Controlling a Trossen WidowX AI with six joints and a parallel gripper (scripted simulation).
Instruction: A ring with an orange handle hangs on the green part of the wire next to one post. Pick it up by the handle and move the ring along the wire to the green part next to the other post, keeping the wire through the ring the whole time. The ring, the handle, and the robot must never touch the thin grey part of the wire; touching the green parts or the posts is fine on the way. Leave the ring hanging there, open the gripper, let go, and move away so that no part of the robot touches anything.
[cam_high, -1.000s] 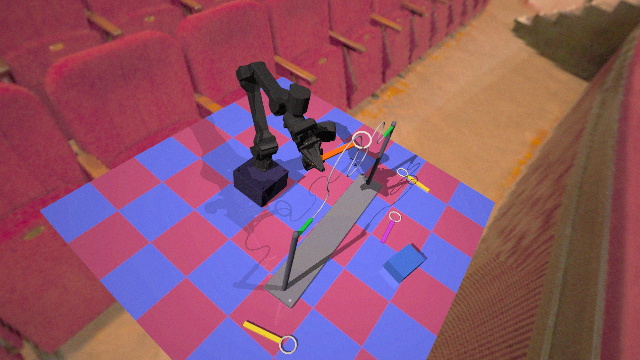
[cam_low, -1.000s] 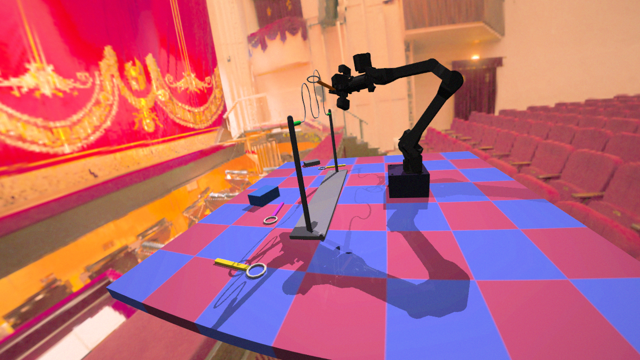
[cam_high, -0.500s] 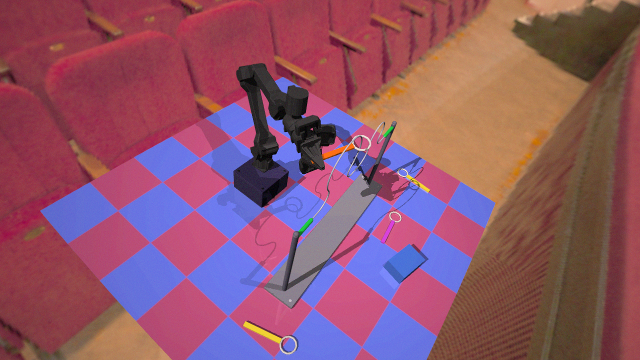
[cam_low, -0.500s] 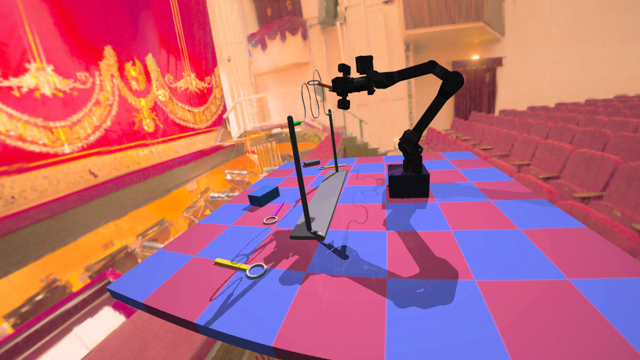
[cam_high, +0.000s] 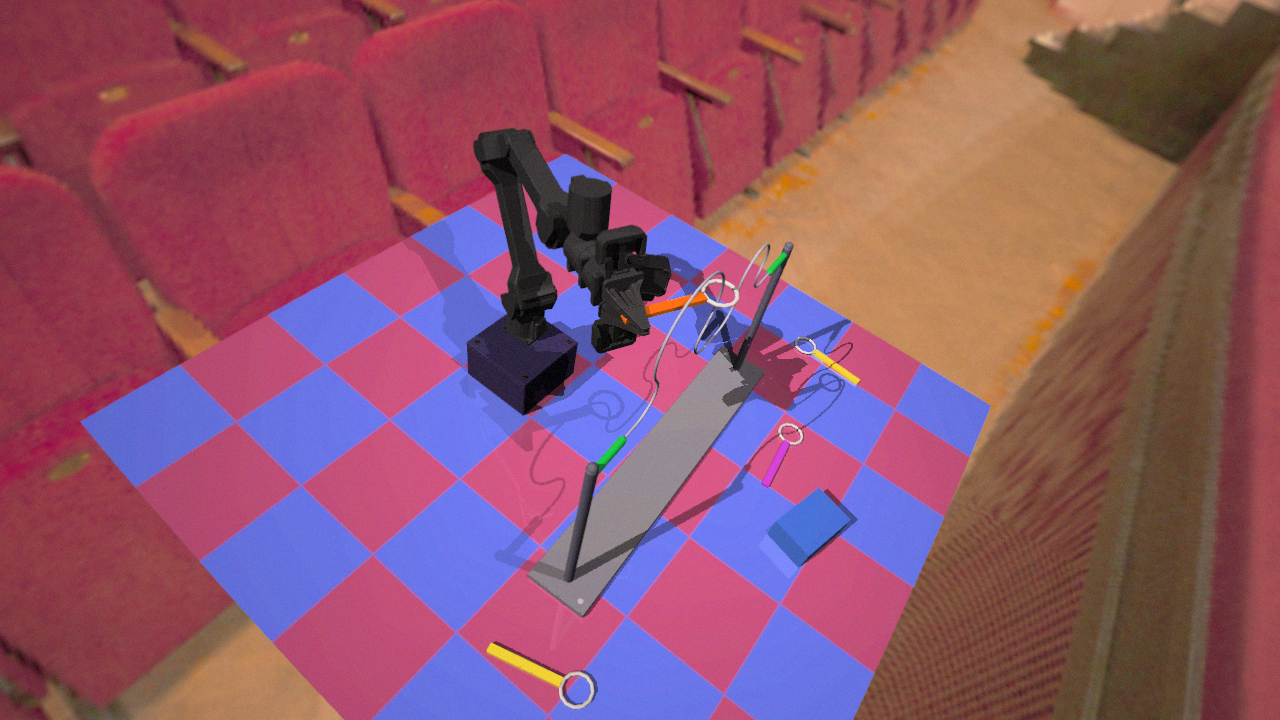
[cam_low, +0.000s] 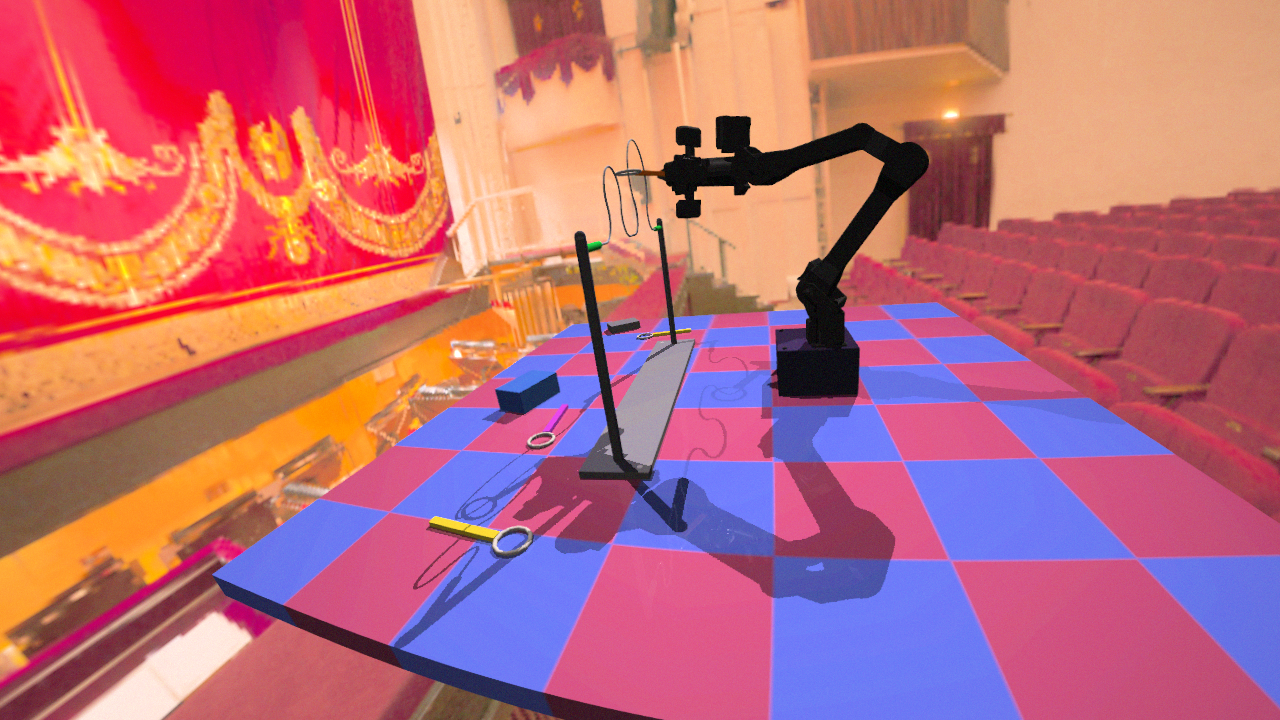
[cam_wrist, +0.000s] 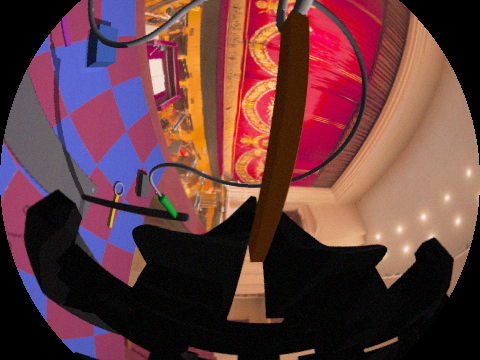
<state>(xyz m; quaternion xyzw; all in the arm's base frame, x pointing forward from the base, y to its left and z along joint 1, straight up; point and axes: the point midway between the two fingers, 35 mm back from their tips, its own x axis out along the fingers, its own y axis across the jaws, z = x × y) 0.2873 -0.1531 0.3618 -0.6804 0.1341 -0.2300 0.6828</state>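
My gripper (cam_high: 642, 318) (cam_low: 665, 174) (cam_wrist: 258, 202) is shut on the orange handle (cam_high: 675, 305) (cam_low: 654, 173) (cam_wrist: 287, 125), above the table on the arm's side of the wire. The handle's white ring (cam_high: 738, 293) is at the upper bends of the grey wire (cam_high: 637, 417) (cam_wrist: 365, 85), between the posts, and looks nearly edge-on in the exterior view. Whether it touches the wire cannot be told. One green part (cam_high: 612, 452) (cam_low: 595, 245) adjoins the near post (cam_high: 581, 523) (cam_low: 597, 340); the other green part (cam_high: 776, 263) (cam_low: 658, 227) (cam_wrist: 168, 205) adjoins the far post (cam_high: 762, 304) (cam_low: 666, 286).
The posts stand on a grey base plate (cam_high: 662, 456) (cam_low: 653, 411). Two yellow-handled rings (cam_high: 523, 664) (cam_high: 832, 365), a magenta-handled ring (cam_high: 776, 463), and a blue block (cam_high: 814, 528) (cam_low: 528, 392) (cam_wrist: 102, 47) lie on the table. A dark block (cam_low: 623, 325) (cam_wrist: 143, 184) lies near the far post.
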